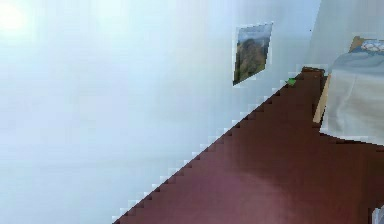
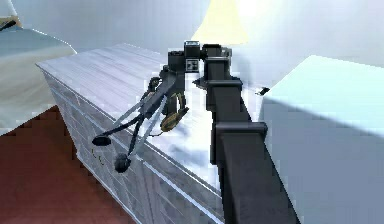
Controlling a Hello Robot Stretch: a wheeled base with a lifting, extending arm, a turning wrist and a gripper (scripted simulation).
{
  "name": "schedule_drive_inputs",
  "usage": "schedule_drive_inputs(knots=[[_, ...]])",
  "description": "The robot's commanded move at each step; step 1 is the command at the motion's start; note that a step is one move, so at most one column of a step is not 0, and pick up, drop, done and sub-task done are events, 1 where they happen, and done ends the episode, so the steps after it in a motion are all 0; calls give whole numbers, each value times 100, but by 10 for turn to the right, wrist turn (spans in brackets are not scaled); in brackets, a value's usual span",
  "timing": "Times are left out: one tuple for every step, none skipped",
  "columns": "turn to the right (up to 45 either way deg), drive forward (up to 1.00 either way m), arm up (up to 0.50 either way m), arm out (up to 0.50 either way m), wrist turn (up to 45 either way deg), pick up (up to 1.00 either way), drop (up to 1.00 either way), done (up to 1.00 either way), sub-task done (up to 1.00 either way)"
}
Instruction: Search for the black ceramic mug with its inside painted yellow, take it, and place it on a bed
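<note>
My arm [image 2: 240, 140] rises from the bottom edge of the arm side view over a white dresser [image 2: 90, 75]. The gripper's [image 2: 111, 152] dark body sits above the dresser top, and its two thin fingers [image 2: 100, 142] slant down past the dresser's front edge. A small dark thing with a yellowish patch [image 2: 173, 117] lies on the dresser top just under the gripper's body; I cannot say it is the mug. I cannot tell whether the gripper holds anything. A bed [image 1: 355, 95] with a pale cover stands at the forward view's right. Another bed corner [image 2: 20, 55] shows at the arm side view's left.
A white wall [image 1: 110, 100] runs along the forward view's left with a landscape picture [image 1: 252, 52] on it. Dark red floor [image 1: 270, 170] lies open ahead. A small green thing [image 1: 291, 81] sits by the far wall. A pale lampshade [image 2: 225, 20] and a pale block [image 2: 325, 130] flank the arm.
</note>
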Motion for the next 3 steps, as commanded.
schedule_drive_inputs(knots=[[0,0,0,0,450,0,0,0,0],[0,0,0,0,450,0,0,0,0],[0,0,0,0,240,0,0,0,0]])
